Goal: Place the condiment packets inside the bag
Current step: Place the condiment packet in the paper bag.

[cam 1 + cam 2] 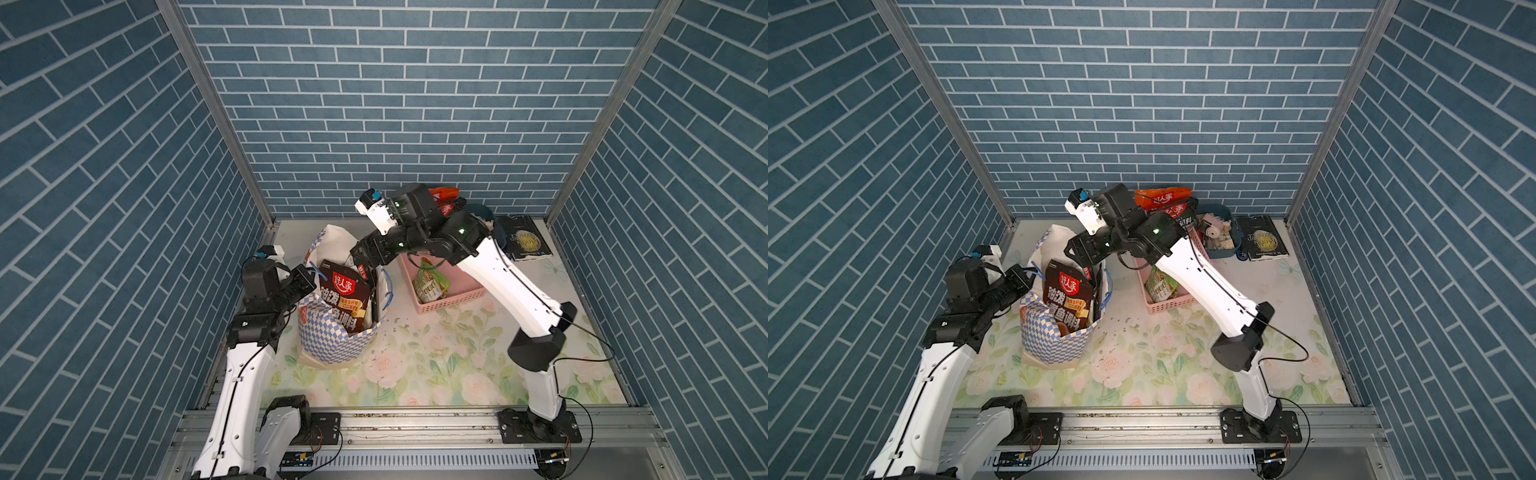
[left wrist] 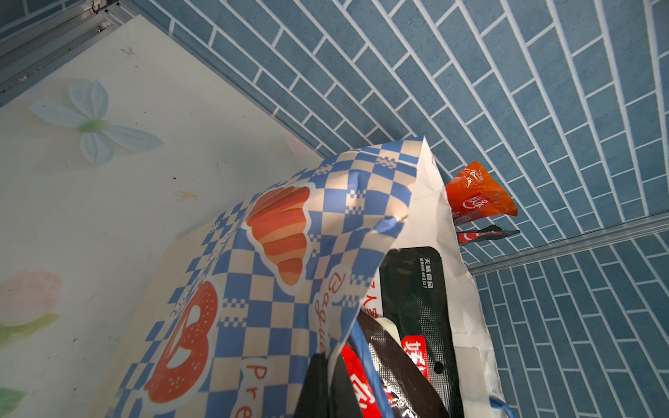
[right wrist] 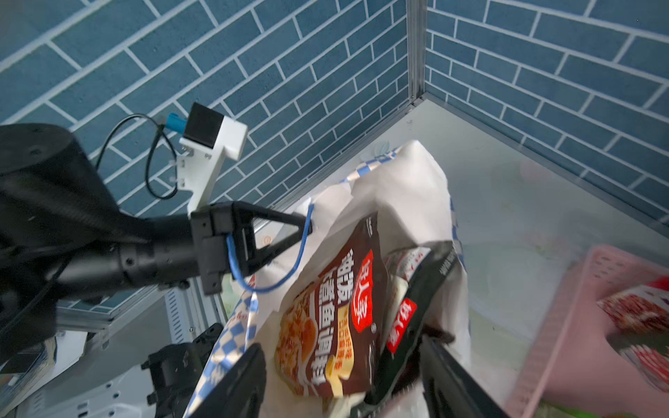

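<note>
The left gripper [image 3: 302,221] is clamping closed on the rim of the bag [image 1: 332,336], which is standing on the floral table [image 1: 436,365] near the pink basket [image 1: 453,301]. The right gripper [image 3: 343,343] is hovering over the bag's mouth with jaws apart, straddling the black condiment packets [image 1: 343,299] protruding from it without clamping them. A green packet [image 1: 430,284] is lying in the basket.

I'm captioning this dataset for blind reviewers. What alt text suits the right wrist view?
The left claw pinches the rim of the checkered bag, holding it open. A brown condiment packet stands in its mouth between the parted fingers of the right claw; a pink basket sits beside.
</note>
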{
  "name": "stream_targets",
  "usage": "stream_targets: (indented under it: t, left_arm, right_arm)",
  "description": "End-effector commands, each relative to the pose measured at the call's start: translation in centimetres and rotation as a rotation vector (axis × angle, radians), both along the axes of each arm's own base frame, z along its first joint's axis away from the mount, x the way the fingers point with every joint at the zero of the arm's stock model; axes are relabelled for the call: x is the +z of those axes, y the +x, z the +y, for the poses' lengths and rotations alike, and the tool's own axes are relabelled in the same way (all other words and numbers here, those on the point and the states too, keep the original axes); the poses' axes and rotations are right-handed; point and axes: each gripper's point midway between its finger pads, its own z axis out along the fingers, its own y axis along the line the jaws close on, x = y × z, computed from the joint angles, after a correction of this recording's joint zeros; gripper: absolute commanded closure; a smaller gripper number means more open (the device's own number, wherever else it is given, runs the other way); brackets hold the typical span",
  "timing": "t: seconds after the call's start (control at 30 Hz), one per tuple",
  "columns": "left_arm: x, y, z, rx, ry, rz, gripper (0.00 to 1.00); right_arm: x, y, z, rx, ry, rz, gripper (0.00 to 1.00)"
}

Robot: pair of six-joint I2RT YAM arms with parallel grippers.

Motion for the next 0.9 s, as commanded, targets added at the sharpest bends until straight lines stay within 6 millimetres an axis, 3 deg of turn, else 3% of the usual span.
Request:
stream_targets:
  t: [0.0,0.03,0.1,0.27,0.43,0.63,0.87]
  left_arm:
    - [-0.8,-0.3,-0.3,-0.022,0.002,0.016,1.0]
    - [-0.7,-0.3,-0.3,-0.022,0.002,0.016,1.0]
    - [-0.7,-0.2,-0.3,-0.023,0.001,0.016,1.0]
    - [-0.7,-0.2,-0.4,-0.028,-0.005,0.014,1.0]
    - [-0.4,-0.3,-1.2,-0.068,-0.018,-0.007,1.0]
    - [-0.5,-0.5,-1.7,-0.101,-0.031,-0.019,1.0]
    - [-0.3,-0.6,-2.2,-0.13,-0.032,-0.035,1.0]
  right_arm:
    - [-3.5,-0.4,1.8,0.063,-0.049,0.051,0.33]
    - [-5.5,0.2,2.6,0.066,-0.072,0.061,0.33]
    - [-6.9,0.7,3.2,0.075,-0.08,0.055,0.33]
    - [-8.6,2.6,3.8,0.04,-0.089,0.021,0.27]
    - [-10.1,3.7,4.3,0.03,-0.086,0.049,0.28]
    - [-14.1,3.3,4.4,0.05,-0.154,0.122,0.31]
    - [-14.8,2.5,4.6,0.071,-0.155,0.172,0.39]
